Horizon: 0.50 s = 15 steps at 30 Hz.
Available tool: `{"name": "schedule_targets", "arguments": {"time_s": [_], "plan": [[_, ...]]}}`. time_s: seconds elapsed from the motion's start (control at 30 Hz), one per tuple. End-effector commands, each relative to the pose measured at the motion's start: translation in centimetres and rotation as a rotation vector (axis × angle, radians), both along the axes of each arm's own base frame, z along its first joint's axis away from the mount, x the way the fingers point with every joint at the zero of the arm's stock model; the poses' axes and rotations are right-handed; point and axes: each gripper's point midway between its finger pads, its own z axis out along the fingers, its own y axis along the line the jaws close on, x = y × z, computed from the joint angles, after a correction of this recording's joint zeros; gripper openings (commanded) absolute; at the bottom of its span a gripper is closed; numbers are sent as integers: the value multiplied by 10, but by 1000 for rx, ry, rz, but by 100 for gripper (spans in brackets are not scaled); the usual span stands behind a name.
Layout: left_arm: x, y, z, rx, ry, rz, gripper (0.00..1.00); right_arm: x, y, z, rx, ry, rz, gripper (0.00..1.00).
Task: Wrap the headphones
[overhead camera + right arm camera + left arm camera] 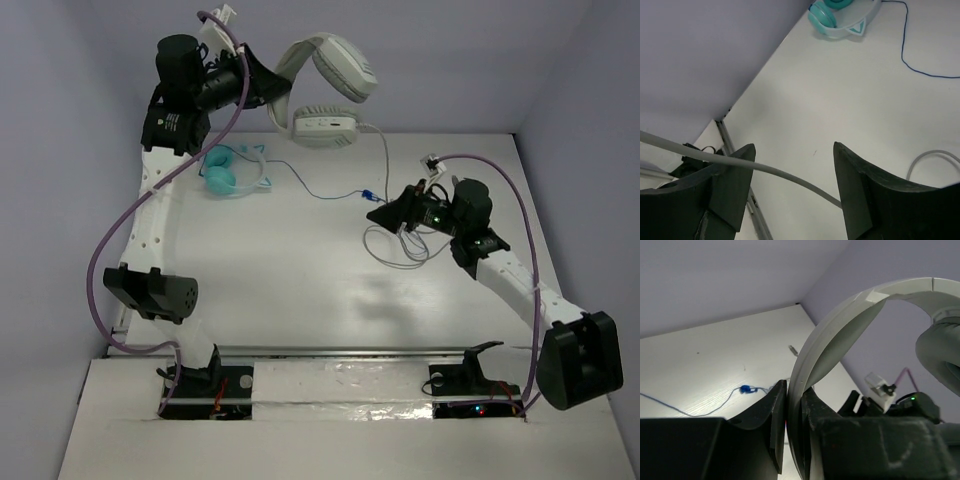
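Note:
The white headphones (330,85) hang in the air at the back of the table. My left gripper (268,88) is shut on their headband (840,325), which runs between the two fingers in the left wrist view. Their thin grey cable (384,160) drops from the lower earcup (325,127) and loops on the table by my right gripper (388,215). My right gripper (792,185) is open, and the grey cable (780,174) crosses the gap between its fingers without being pinched.
Small teal headphones (232,172) lie at the back left, also in the right wrist view (837,15). Their blue cable (320,190) trails right to a blue plug (367,196). A metal rail (340,352) borders the near table edge.

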Motion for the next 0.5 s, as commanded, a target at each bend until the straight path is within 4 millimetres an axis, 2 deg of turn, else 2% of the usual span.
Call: {"name": "schedule_targets", "arguments": {"time_s": [0.0, 0.03, 0.17, 0.27, 0.37, 0.47], "plan": [[-25, -1, 65, -145, -123, -94, 0, 14, 0, 8, 2, -114, -29, 69], [-23, 3, 68, -157, -121, -81, 0, 16, 0, -2, -5, -98, -30, 68], [-21, 23, 89, -224, -151, -64, 0, 20, 0, -14, 13, -83, -45, 67], [-28, 28, 104, -262, -165, -97, 0, 29, 1, -18, 18, -77, -60, 73], [-33, 27, 103, -263, -168, -112, 0, 33, 5, -9, 38, -105, -45, 75], [-36, 31, 98, -267, -164, -97, 0, 39, 8, -8, 44, -110, -39, 72]]}}
